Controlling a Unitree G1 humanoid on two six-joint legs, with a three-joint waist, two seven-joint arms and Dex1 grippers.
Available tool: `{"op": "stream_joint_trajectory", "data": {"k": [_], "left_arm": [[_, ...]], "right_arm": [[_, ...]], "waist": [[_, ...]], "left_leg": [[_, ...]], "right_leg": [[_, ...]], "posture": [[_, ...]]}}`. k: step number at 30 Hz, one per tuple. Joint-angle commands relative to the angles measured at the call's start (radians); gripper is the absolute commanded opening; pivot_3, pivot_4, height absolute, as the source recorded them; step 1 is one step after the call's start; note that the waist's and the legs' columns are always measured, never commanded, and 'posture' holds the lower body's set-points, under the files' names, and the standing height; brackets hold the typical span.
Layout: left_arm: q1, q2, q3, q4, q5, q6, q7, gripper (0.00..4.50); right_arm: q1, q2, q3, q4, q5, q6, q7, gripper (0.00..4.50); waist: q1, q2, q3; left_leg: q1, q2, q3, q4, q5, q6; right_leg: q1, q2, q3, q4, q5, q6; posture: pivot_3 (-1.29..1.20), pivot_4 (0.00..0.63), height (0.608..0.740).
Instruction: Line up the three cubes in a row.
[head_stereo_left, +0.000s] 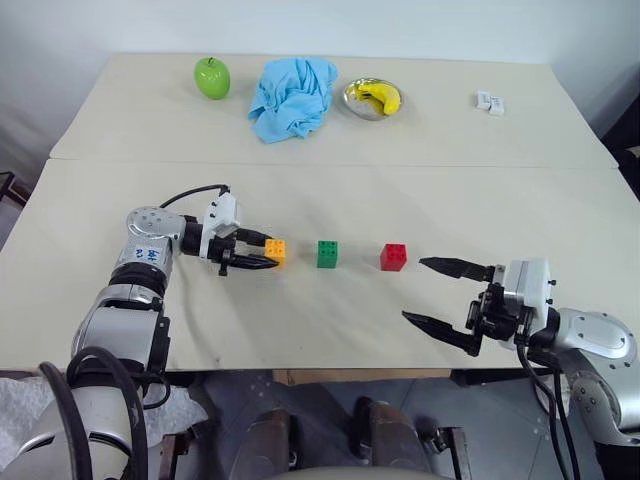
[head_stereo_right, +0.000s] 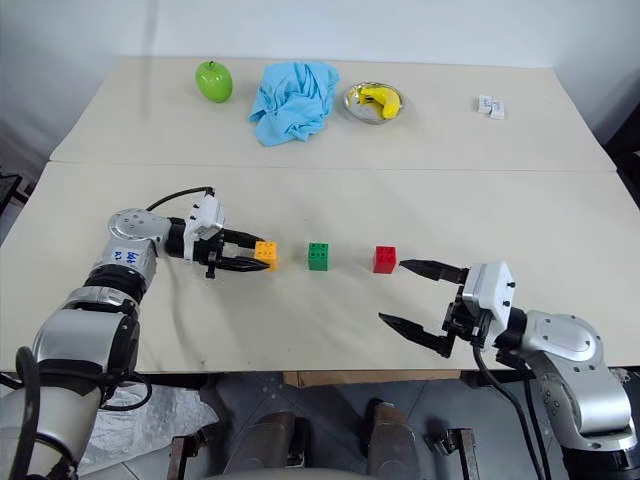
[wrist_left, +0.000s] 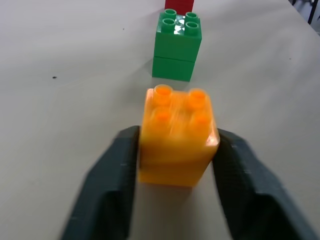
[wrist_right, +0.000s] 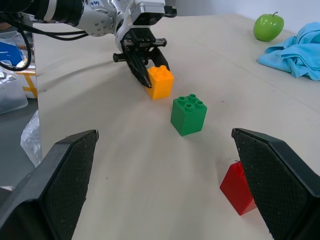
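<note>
The left gripper (head_stereo_left: 262, 258) lies low over the near table (head_stereo_left: 330, 315), pointing toward the robot's right, with its 2 black fingers (wrist_left: 112, 185) on either side of the orange-yellow cube (head_stereo_left: 275, 252). In the left wrist view the fingers flank the cube's lower half; one looks to be touching it and a thin gap shows at the other, so I cannot tell whether the cube is clenched or already let go. The cube stands studs up on the table.

The green cube (head_stereo_left: 327, 254) sits just beyond it, apart, and the red cube (head_stereo_left: 393, 257) follows further to the robot's right. The 3 form a nearly straight row across the table with similar gaps.

The right gripper (head_stereo_left: 441, 295) hovers near the red cube on its near right side, jaws spread wide and holding nothing; its far finger tip points at the red cube without touching.

On the far table (head_stereo_left: 150, 110) lie a green apple (head_stereo_left: 212, 78), a crumpled blue cloth (head_stereo_left: 292, 96), a metal bowl (head_stereo_left: 352, 101) holding a banana (head_stereo_left: 383, 95), and 2 small white blocks (head_stereo_left: 490, 102).
</note>
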Motion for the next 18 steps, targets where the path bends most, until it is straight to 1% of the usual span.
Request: {"op": "stream_joint_trajectory", "data": {"k": [1,3,4,5,7,9,11,13,15,18], "left_arm": [[-0.012,0.023,0.035,0.005,-0.009,0.001,-0.038,3.46],[0.001,0.034,0.045,-0.005,-0.012,-0.009,-0.042,4.13],[0.009,0.043,0.048,-0.013,-0.011,-0.019,-0.047,4.39],[0.018,0.05,0.056,-0.023,-0.015,-0.033,-0.055,4.47],[0.037,0.071,0.084,-0.048,-0.043,-0.04,-0.071,4.47],[0.096,0.124,0.12,-0.137,-0.125,0.012,-0.103,4.47],[0.192,0.174,0.172,-0.275,-0.212,0.1,-0.114,4.47],[0.282,0.198,0.204,-0.404,-0.265,0.164,-0.094,4.47],[0.474,0.224,0.282,-0.606,-0.303,0.183,0.037,4.47],[0.665,0.226,0.357,-0.841,-0.356,0.271,0.155,4.47]], "right_arm": [[-0.008,0.003,-0.013,-0.001,0.008,-0.025,0.007,4.5],[-0.019,0.005,-0.004,0.012,0.009,-0.028,0.016,4.5],[-0.024,0.004,-0.001,0.017,0.008,-0.03,0.021,4.5],[-0.028,0.001,0.002,0.023,0.007,-0.033,0.029,4.5],[-0.038,-0.004,-0.001,0.034,0.012,-0.032,0.038,4.5],[-0.052,-0.017,-0.027,0.064,0.027,-0.038,0.06,4.5],[-0.062,-0.033,-0.058,0.118,0.037,-0.05,0.098,4.5],[-0.067,-0.042,-0.075,0.168,0.029,-0.078,0.133,4.5],[-0.111,-0.022,-0.117,0.268,0.07,-0.127,0.187,4.5],[-0.151,-0.029,-0.128,0.377,0.077,-0.155,0.26,4.5]], "waist": [[0.002,0.0,0.0],[0.003,0.0,0.0],[0.004,0.0,0.0],[0.003,0.0,0.0],[0.003,0.0,0.0],[0.002,0.0,0.0],[-0.008,0.0,0.0],[-0.017,0.0,0.0],[-0.02,0.001,0.0],[-0.022,0.001,0.0]], "left_leg": [[0.0,0.0,0.0,0.0,0.0,0.0],[0.0,0.0,0.0,0.0,0.0,0.0],[0.0,0.0,0.0,0.0,0.0,0.0],[0.0,0.0,0.0,0.0,0.0,0.0],[0.0,0.001,0.0,0.0,0.0,0.0],[0.0,0.001,0.0,0.0,0.0,0.0],[0.0,0.003,0.0,0.0,0.0,0.0],[0.0,0.004,-0.002,0.0,0.0,0.001],[0.001,0.003,-0.007,0.0,-0.001,0.001],[0.003,0.002,-0.008,0.0,-0.002,0.003]], "right_leg": [[0.0,0.0,0.0,0.0,0.0,0.0],[0.0,0.0,0.0,0.0,0.0,0.0],[0.0,0.0,0.0,0.0,0.0,0.0],[0.0,0.0,0.0,0.0,0.0,0.0],[0.0,0.0,0.0,0.0,0.0,0.0],[0.0,0.0,0.0,0.0,0.0,0.0],[-0.001,-0.001,0.001,0.001,0.0,0.0],[-0.001,-0.001,0.002,0.001,0.0,0.0],[-0.001,-0.001,0.002,0.001,0.0,0.0],[0.001,-0.004,0.003,0.002,0.0,0.0]], "posture": [[0.0,0.15,0.74],[0.0,0.15,0.74],[0.0,0.15,0.74],[0.0,0.15,0.74],[0.0,0.15,0.74],[0.0,0.15,0.74],[0.0,0.15,0.74],[0.0,0.15,0.74],[0.0,0.15,0.74],[0.0,0.15,0.74]]}}
